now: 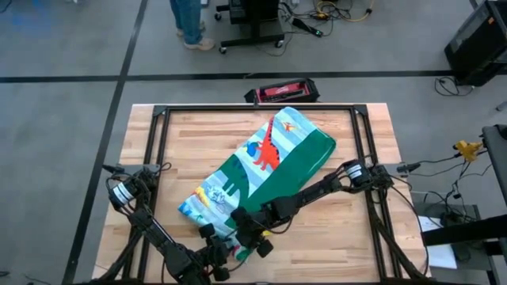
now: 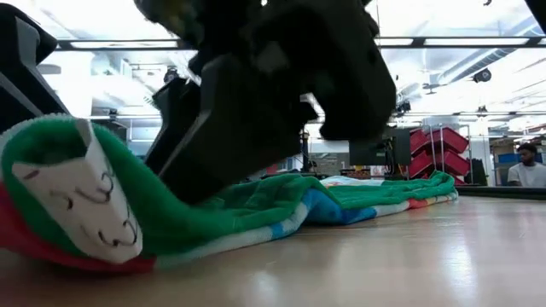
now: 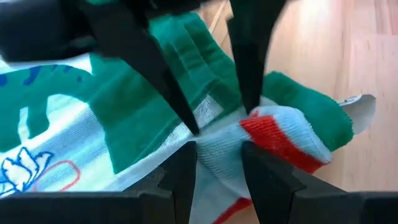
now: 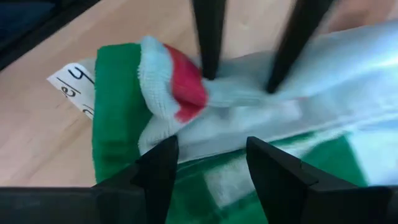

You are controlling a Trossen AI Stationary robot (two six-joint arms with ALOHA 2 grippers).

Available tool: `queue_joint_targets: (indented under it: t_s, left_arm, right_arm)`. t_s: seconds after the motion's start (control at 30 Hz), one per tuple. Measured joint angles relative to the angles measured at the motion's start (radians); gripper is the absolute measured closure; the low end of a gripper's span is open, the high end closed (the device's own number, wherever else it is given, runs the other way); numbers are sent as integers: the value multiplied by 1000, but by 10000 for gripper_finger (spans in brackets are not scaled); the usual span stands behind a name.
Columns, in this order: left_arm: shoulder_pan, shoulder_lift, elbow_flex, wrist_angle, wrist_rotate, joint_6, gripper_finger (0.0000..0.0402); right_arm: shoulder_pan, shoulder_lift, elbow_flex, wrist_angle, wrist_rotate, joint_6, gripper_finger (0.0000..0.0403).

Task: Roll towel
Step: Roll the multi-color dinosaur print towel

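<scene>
The towel (image 1: pixel 269 158), green-bordered with a pale blue dinosaur print, lies folded into a long strip. It runs slantwise from the table's far right toward its near left. Its near end (image 2: pixel 77 196) is bunched into a thick hump with a white label showing. Both grippers meet at that near end and face each other. My left gripper (image 3: pixel 219 163) comes from the near left and my right gripper (image 4: pixel 205 163) from the right. The left is closed partway on the cloth, and the right is part open. In each wrist view the other arm's fingers show at the top of the picture. My left gripper pinches the pale blue and red bunched cloth (image 3: pixel 217 146) at the towel's near end between its two fingers. It slants down from the near left. Several layers are gathered there. The towel's far part lies flat on the table. My right gripper has its two fingers apart at the turned-over near end (image 4: pixel 208 134), beside the red patch. It slants down from the table's right, opposite the left gripper's fingers (image 4: pixel 208 37). The cloth is bunched in several layers, and the green border (image 4: pixel 115 112) rests on the wood.
A black frame rail (image 1: pixel 162 150) runs round the tabletop. A red and black box (image 1: pixel 281 91) sits just beyond the far edge. Bare wood (image 1: pixel 333 229) shows right of the towel. A person's legs (image 1: pixel 190 24) stand beyond the table, and another person (image 2: pixel 529 166) sits far behind.
</scene>
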Motion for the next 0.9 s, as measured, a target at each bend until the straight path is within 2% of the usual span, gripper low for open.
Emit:
queue_joint_targets:
  t_s: [0.17, 0.33, 0.5, 0.67, 0.9]
  left_arm:
    - [4, -2, 0, -1, -1, 24, 285]
    - [28, -2, 0, 1, 22, 50, 285]
    - [33, -3, -4, 0, 31, 60, 285]
    - [33, -3, -5, 1, 32, 60, 285]
    - [32, -4, -5, 1, 32, 54, 285]
  right_arm:
    - [7, 32, 2, 95, -43, 44, 224]
    - [21, 25, -1, 136, -41, 42, 224]
    - [20, -31, -2, 35, 26, 25, 224]
    - [19, -83, -2, -39, 35, 12, 224]
    - [11, -61, -1, -122, 36, 14, 224]
